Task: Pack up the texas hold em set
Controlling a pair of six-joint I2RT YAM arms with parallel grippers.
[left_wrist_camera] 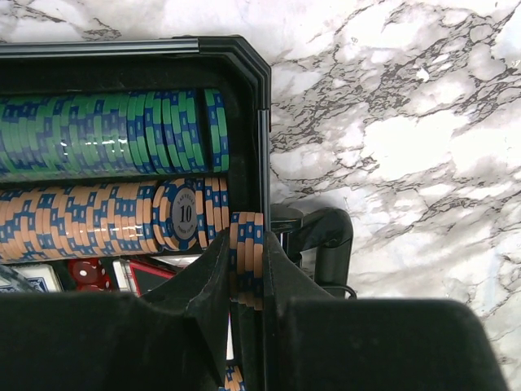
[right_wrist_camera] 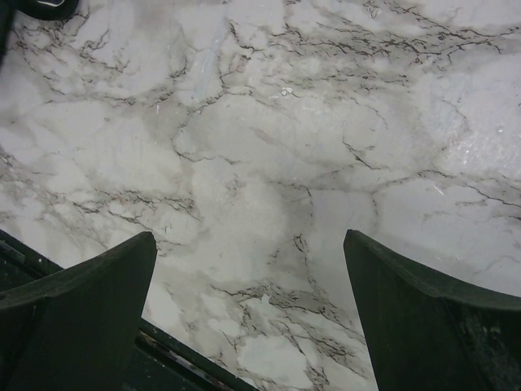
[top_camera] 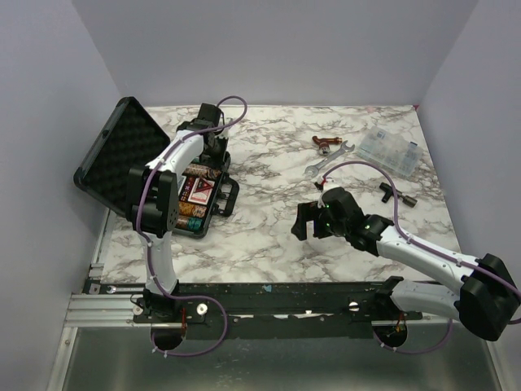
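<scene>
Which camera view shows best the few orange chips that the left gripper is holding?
The left wrist view: the orange chips stand on edge, clamped in the left gripper, beside the briefcase wall. In the top external view the left arm hides them. The right wrist view shows marble table but no chips.

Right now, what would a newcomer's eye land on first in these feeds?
The open black briefcase at the left of the marble table, its foam lid raised, with green and orange chip rows packed inside. The left tool is shut on a small stack of orange chips at the case's wall. The right tool hangs open over the marble.
</scene>
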